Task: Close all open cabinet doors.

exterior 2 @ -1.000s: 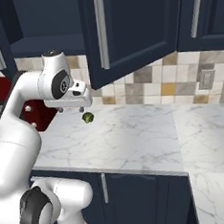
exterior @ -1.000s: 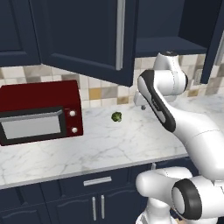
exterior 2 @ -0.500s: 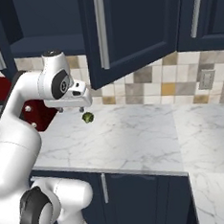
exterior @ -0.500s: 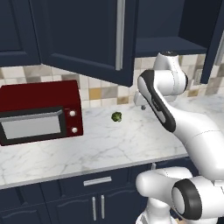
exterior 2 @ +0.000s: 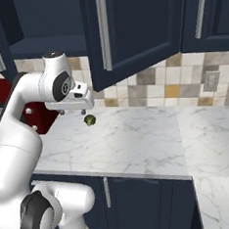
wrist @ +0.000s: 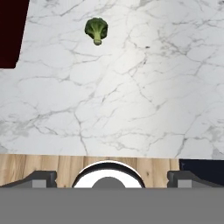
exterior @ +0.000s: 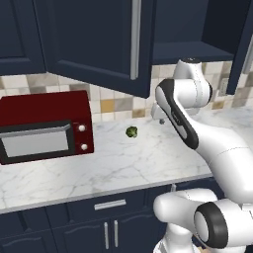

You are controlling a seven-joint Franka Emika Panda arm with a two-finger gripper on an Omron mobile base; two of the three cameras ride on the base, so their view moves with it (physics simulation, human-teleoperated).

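A white marble counter (exterior: 113, 168) veined in grey is running along a wall of beige, tan and orange tiles (exterior 2: 182, 83), with dark navy base cabinets (exterior 2: 144, 202) below it and dark navy wall cabinets above. A tall dark navy wall-cabinet door with a recessed panel and a long slim silver bar handle (exterior: 99, 44) is standing swung out over the counter, its lower edge hanging in front of the tiles; in the right base view the same door (exterior 2: 138, 26) is jutting toward the camera. Farther right in the left base view, a second navy cabinet door (exterior: 242, 44) is also standing ajar beside the open, dark shelf space. A glossy red microwave with a grey window (exterior: 44, 126) is sitting on the counter at the left. A small green broccoli floret (exterior: 131, 132) is lying on the marble, near the microwave but apart from it. The white arm's two-finger gripper (exterior 2: 72, 111) is hovering high above the counter, well short of the floret, pointing down, under the open door. Its finger tips are sitting far apart at the bottom corners of the hand view, so it is spread wide and holding nothing.
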